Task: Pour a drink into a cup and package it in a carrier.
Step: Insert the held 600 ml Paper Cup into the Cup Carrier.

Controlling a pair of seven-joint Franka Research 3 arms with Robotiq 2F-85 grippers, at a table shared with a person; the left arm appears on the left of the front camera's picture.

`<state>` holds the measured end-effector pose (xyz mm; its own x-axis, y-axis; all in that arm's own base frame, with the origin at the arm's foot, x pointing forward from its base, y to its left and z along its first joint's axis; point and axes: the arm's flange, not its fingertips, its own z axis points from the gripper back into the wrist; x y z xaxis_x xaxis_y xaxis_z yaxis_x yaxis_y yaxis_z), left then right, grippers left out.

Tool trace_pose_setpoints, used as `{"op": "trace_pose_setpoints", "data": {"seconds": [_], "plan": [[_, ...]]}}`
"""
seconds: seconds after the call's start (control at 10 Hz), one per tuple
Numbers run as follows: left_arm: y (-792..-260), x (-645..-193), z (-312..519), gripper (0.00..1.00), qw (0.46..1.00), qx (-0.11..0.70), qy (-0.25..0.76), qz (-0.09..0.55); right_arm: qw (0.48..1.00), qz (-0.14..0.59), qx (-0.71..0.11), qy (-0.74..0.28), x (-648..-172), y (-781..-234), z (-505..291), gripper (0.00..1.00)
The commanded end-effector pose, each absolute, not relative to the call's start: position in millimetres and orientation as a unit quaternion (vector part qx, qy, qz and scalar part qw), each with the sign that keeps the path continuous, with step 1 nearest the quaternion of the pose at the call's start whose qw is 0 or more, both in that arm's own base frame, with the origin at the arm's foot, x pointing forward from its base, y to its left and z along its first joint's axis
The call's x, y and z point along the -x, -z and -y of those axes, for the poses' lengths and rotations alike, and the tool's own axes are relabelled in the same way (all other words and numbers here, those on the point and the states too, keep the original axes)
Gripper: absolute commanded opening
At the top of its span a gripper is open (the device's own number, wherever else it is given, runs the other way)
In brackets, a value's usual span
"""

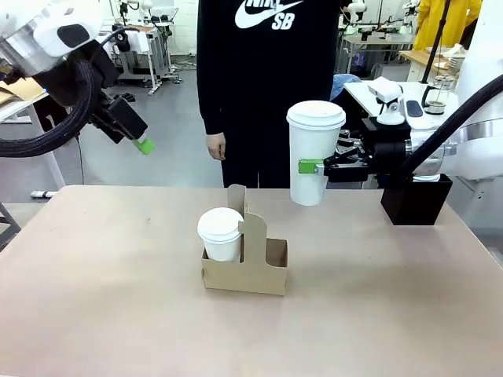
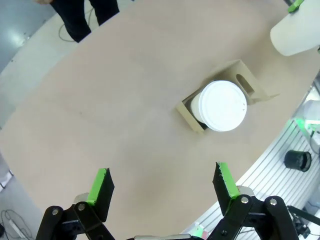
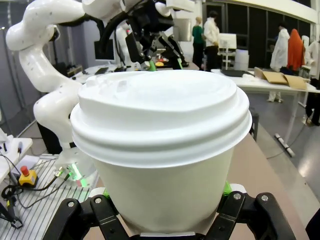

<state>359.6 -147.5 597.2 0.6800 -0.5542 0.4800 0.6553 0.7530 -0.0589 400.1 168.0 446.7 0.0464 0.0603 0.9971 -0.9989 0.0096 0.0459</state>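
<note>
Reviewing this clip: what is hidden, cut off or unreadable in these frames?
- Contents of both cups: the held cup and the cup in the carrier wear opaque lids in every view.
- Carrier's free pocket: front view, its cardboard wall hides the inside; left wrist view, the upright handle panel hides it.
- Right hand pads: right wrist view, the held cup covers them.
</note>
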Motion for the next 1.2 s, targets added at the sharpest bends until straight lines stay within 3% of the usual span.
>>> {"op": "trace_pose_setpoints", "data": {"seconds": [0.0,0.4,1.1], "plan": [[-582,-370,124,1.0,0.904,0.123,0.349,0.213,0.526,0.468,-0.503,-0.502,-404,-433,-177,0.8],[-544,-378,76,1.0,0.894,0.156,0.367,0.203,0.472,0.467,-0.544,-0.514,-405,-392,-203,0.8],[-557,-381,92,1.0,0.904,0.133,0.352,0.201,0.447,0.44,-0.585,-0.514,-415,-336,-243,0.8]]}}
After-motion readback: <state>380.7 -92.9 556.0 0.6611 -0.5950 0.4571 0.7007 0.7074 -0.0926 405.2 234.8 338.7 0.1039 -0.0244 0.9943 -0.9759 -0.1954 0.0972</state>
